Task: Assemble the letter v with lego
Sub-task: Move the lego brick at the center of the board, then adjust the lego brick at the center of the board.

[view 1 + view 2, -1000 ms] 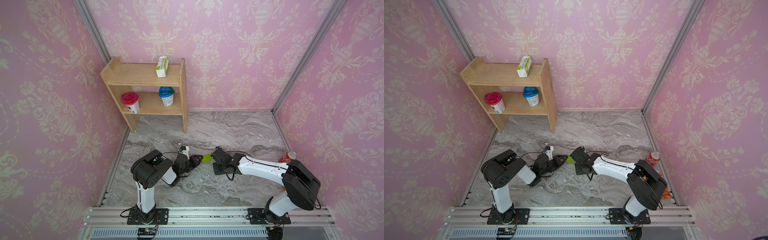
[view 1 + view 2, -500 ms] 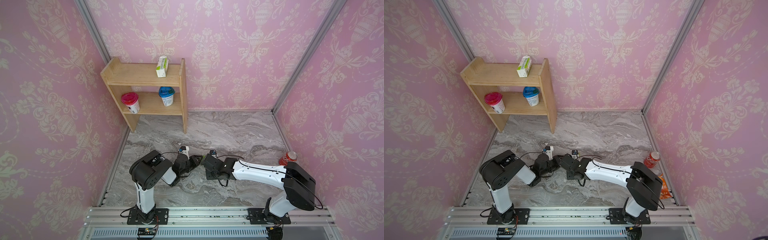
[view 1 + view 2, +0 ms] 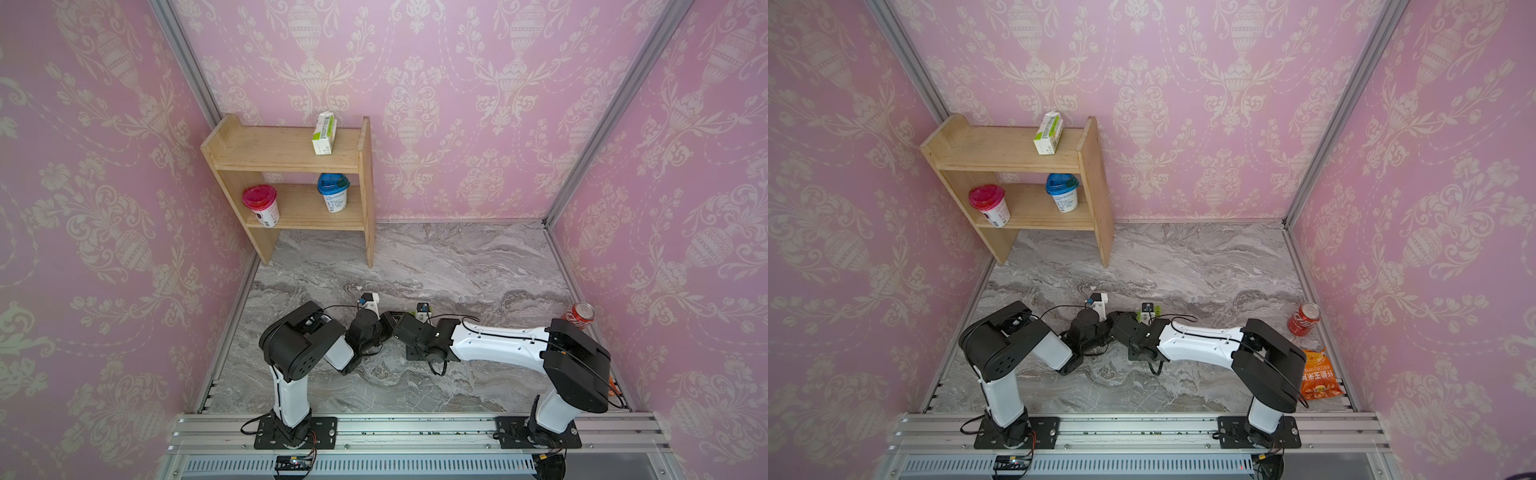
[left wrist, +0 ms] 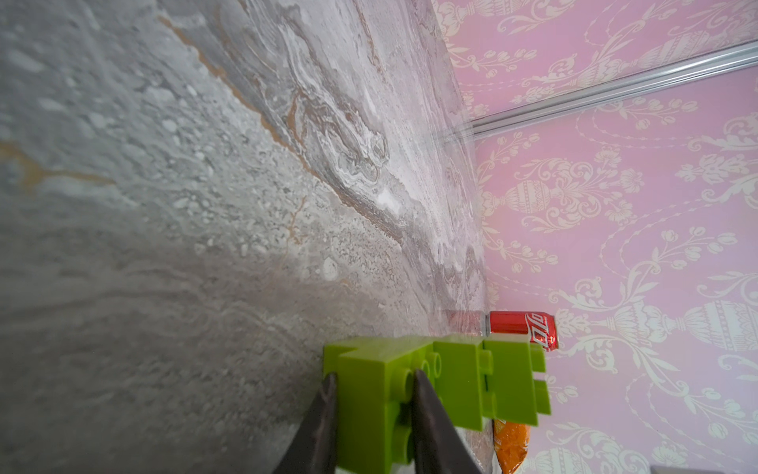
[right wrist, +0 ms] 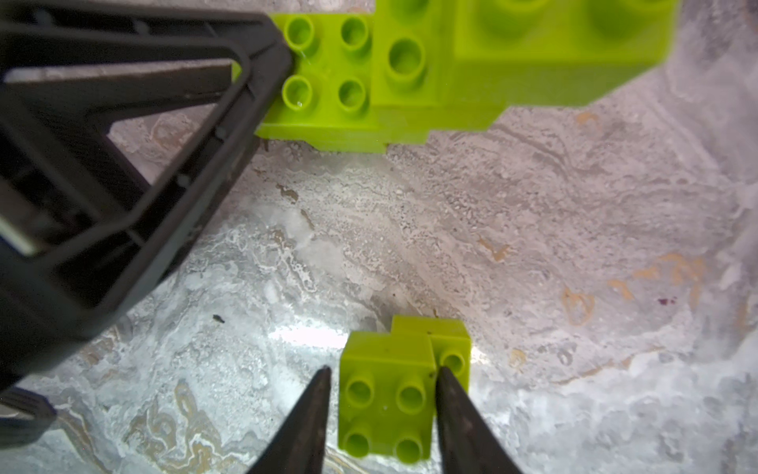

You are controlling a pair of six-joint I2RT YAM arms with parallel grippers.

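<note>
My left gripper (image 4: 375, 375) is shut on the end brick of a stepped chain of lime-green lego (image 4: 455, 377), held just above the marble floor. In the right wrist view that chain (image 5: 451, 61) lies across the far side, with the left gripper's black finger (image 5: 164, 123) against it. Closer in, a small piece of two joined green bricks (image 5: 385, 394) sits between the jaws of my right gripper (image 5: 384, 369). These jaws are open: one finger is at the brick's side, and the other stands a sliver off. In both top views the grippers (image 3: 390, 328) meet tip to tip and hide the lego.
A wooden shelf (image 3: 291, 178) with two cups and a carton stands at the back left. A red can (image 3: 579, 313) stands by the right wall, and an orange snack bag (image 3: 1318, 374) lies nearer the front. Pink walls close in three sides.
My right arm has swung left until its gripper meets the left one, and its jaws have widened. The green lego seen between the grippers earlier is now covered from above.
</note>
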